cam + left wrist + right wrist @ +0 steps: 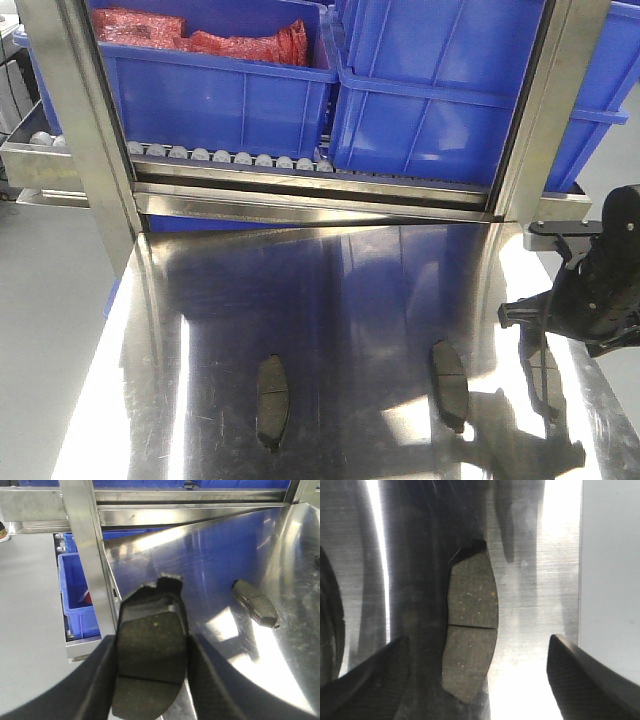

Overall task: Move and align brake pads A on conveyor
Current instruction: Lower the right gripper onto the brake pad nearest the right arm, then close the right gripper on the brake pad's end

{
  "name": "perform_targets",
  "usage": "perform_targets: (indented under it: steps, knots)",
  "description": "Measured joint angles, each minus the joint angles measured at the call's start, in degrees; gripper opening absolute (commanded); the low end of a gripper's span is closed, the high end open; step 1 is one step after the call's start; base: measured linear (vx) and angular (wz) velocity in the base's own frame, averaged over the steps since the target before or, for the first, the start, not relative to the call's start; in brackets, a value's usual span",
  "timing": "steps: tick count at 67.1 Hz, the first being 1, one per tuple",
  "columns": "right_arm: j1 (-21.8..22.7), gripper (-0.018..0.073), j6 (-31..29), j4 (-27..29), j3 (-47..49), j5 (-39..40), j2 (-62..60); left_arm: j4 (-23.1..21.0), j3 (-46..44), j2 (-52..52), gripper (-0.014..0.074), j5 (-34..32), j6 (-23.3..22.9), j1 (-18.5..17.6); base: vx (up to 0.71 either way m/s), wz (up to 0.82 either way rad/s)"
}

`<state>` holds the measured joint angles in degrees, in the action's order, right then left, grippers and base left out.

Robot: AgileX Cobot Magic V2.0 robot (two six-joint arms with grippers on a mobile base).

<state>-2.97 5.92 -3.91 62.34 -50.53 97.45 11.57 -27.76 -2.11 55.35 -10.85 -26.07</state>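
We log: left gripper [150, 642] pinches lifted brake pad [150, 670] | right gripper [475, 644] spread, straddling second brake pad [470, 622], long axis 12-to-6 o'clock.

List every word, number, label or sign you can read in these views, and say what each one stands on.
There is no readable text in any view.
On the brake pads: plain friction faces with no stamp or number showing.
On the blue bins: no label or tag on the walls in view.
On the red packets: any print is too blurred to read.
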Motion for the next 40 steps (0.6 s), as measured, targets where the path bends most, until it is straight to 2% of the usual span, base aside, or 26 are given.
perform_targets:
  steps: [40]
  knots:
    - [0.6,0.0534,0.0,0.0,0.1,2.1,6.2,0.0,0.0,0.0,-0.0006,0.0,0.0,0.0,0.0,0.0]
